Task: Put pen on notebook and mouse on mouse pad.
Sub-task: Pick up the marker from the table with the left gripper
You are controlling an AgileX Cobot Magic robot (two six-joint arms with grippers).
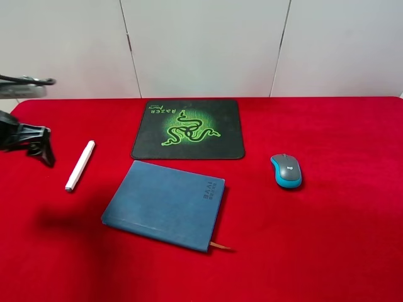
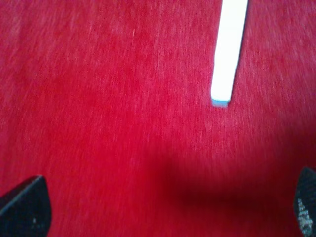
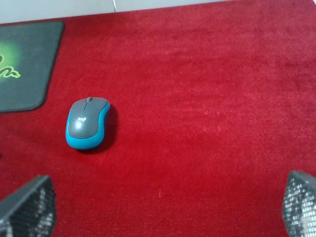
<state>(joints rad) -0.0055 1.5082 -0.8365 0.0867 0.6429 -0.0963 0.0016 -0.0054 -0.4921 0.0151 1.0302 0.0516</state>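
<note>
Overhead view: the pen (image 1: 80,165) lies slantwise on the red table (image 1: 340,239) in the left-middle of the frame, between the left jaws at the far left edge and the notebook (image 1: 165,204), touching neither. The notebook sits closed at lower centre, turned at an angle, with its ribbon (image 1: 220,245) poking out at the lower right corner. The mouse pad (image 1: 189,129) is bare at upper centre. The mouse (image 1: 286,170) rests on the cloth right of centre, near the pad's lower right corner but off it. Left jaws: spread wide, holding nothing; the left wrist view is blurred and shows only one end of the pen, ahead of the tips and nearer one tip than the other. Right jaws: also spread wide and empty, with the mouse ahead of them and off their midline. Judged step in hand: the left arm's reach for the pen. You should bring the jaws over the pen's mid-length rather than its end, turn the wrist so they close across the narrow width, and go down until the tips almost meet the cloth before closing. The barrel is slim and round, so it may roll if nudged. Release it low and flat, near the middle of the cover.
</note>
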